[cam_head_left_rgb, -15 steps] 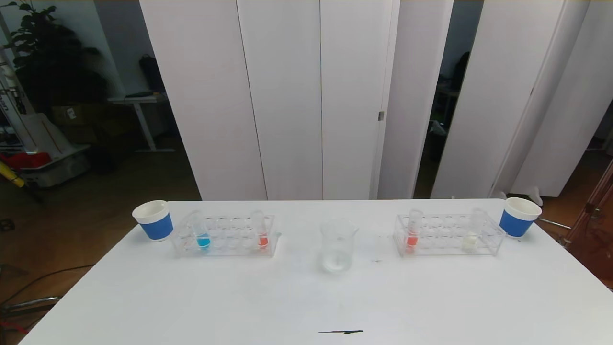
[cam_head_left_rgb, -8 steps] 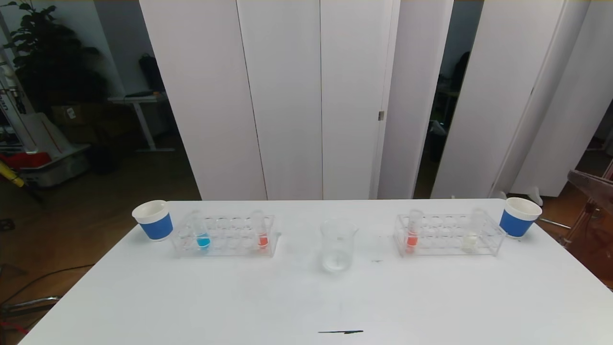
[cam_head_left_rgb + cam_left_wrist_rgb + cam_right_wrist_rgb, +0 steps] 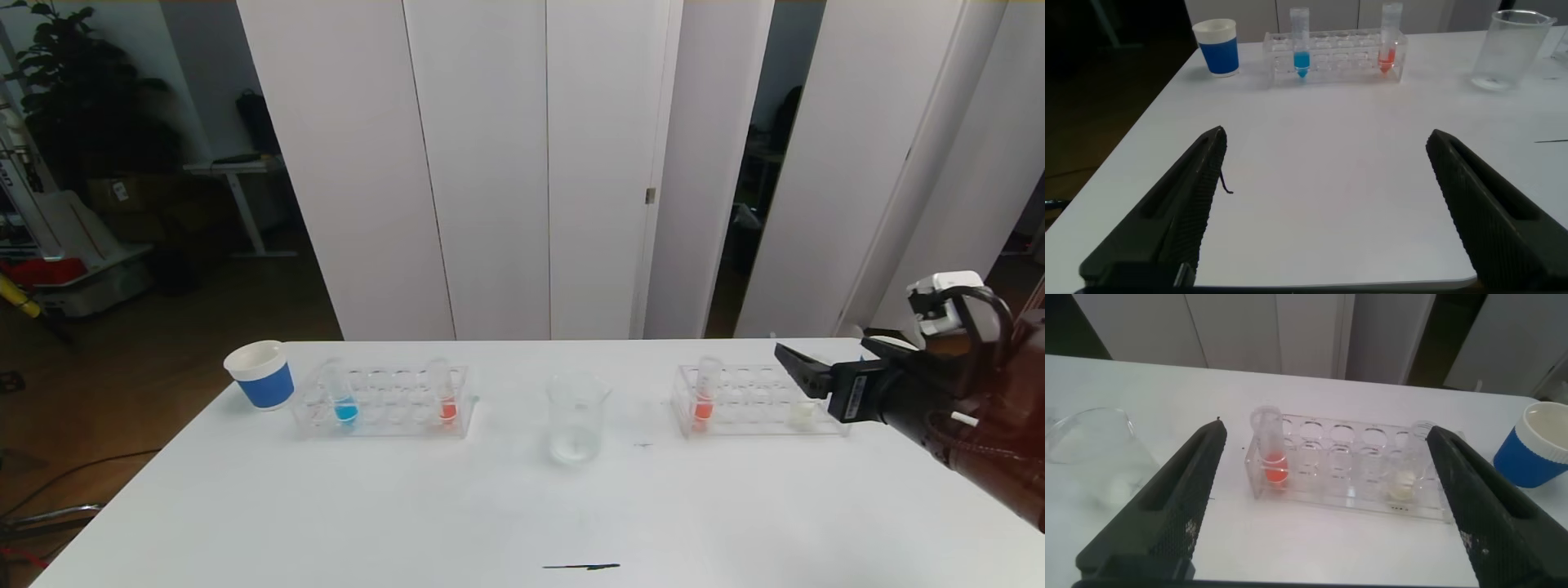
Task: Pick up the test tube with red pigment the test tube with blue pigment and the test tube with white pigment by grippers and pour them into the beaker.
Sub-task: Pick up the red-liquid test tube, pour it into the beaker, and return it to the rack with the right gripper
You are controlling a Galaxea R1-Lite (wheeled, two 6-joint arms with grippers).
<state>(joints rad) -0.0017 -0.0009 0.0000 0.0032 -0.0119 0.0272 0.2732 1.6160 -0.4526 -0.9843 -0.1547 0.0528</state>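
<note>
At the far left of the white table (image 3: 326,506), a blue-and-white paper cup (image 3: 260,375), just beside a clear rack (image 3: 384,402). In that rack, upright, the tube with blue liquid (image 3: 343,394) near the cup end and a tube with orange-red liquid (image 3: 445,392) near the other end, empty holes between. Left gripper (image 3: 1323,204) out of the head view; low over the near part of the table in its own wrist view, jaws spread wide, nothing between them, well short of the rack. Around the middle of the table, standing alone between the two racks, the clear glass beaker (image 3: 576,418), upright, a little pale residue at its bottom. Further right, a second clear rack (image 3: 755,402), with another orange-red tube (image 3: 704,395) upright at its beaker end and the tube with cream-white liquid (image 3: 802,415) at its far end. In front of that rack, the right gripper (image 3: 824,363), reaching in from the right edge, jaws wide apart, holding nothing, not touching rack or tubes. Beyond the rack in the right wrist view, a second blue-and-white cup (image 3: 1542,446).
</note>
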